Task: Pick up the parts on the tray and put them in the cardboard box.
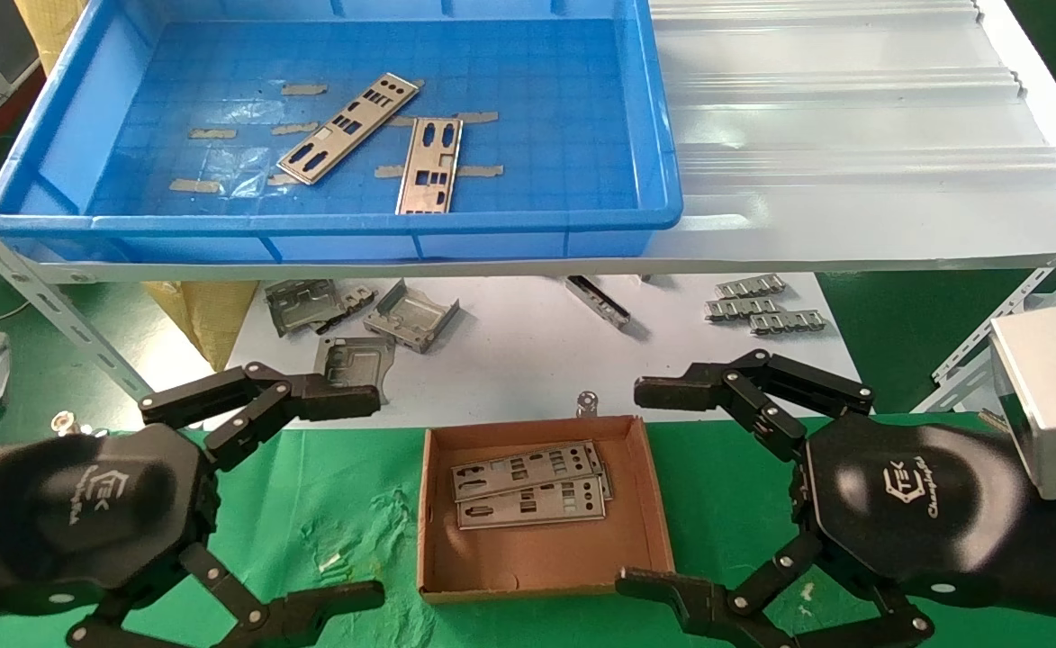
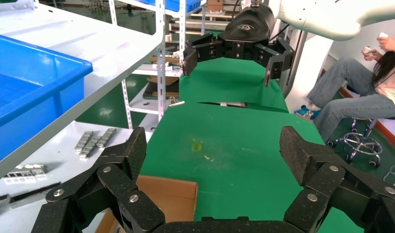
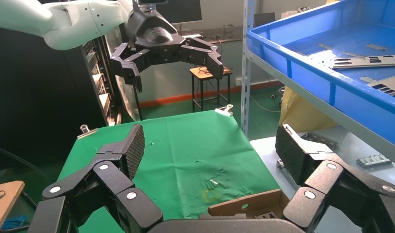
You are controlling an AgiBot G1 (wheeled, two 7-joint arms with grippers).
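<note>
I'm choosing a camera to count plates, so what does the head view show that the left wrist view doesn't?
Only the head view shows two parts lying in the tray and the plates stacked in the cardboard box. Only the left wrist view shows a seated person. Both show the open left gripper and open right gripper, neither holding anything.

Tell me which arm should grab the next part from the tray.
Left, probably. Both remaining parts lie near the middle of the tray, nearer the open left gripper than the right gripper.
</note>
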